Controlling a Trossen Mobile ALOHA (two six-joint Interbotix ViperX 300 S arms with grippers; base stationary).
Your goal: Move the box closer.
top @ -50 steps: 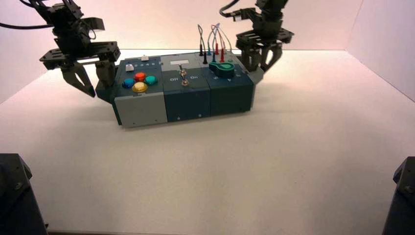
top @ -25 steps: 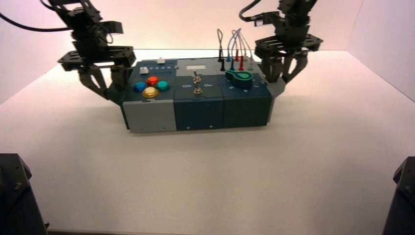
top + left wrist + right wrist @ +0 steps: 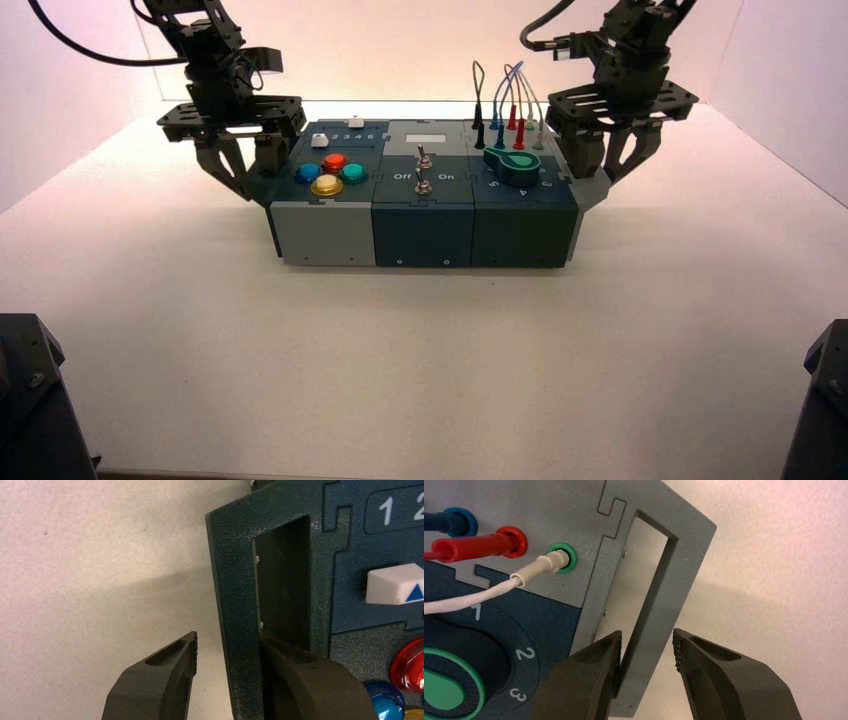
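Observation:
The long teal-and-grey box [image 3: 420, 215] stands on the white table, its front face square to me. On top are four coloured round buttons [image 3: 330, 172], an Off/On toggle switch [image 3: 424, 170], a green knob [image 3: 515, 165] and looped wires [image 3: 505, 95]. My left gripper [image 3: 245, 175] is open astride the teal left end handle [image 3: 240, 630]: one finger sits inside the handle opening, the other outside with a gap. My right gripper [image 3: 605, 165] is open astride the grey right end handle [image 3: 659, 610]: the inner finger touches the bar, the outer stands off.
White walls close the table at the back and both sides. Dark arm bases stand at the near left [image 3: 30, 400] and near right [image 3: 825, 400] corners. A white arrow key [image 3: 395, 584] and red and white plugs [image 3: 499, 542] lie close to the handles.
The box has moved to the right and a little nearer, turning square to me. Both grippers moved with it, staying at the end handles.

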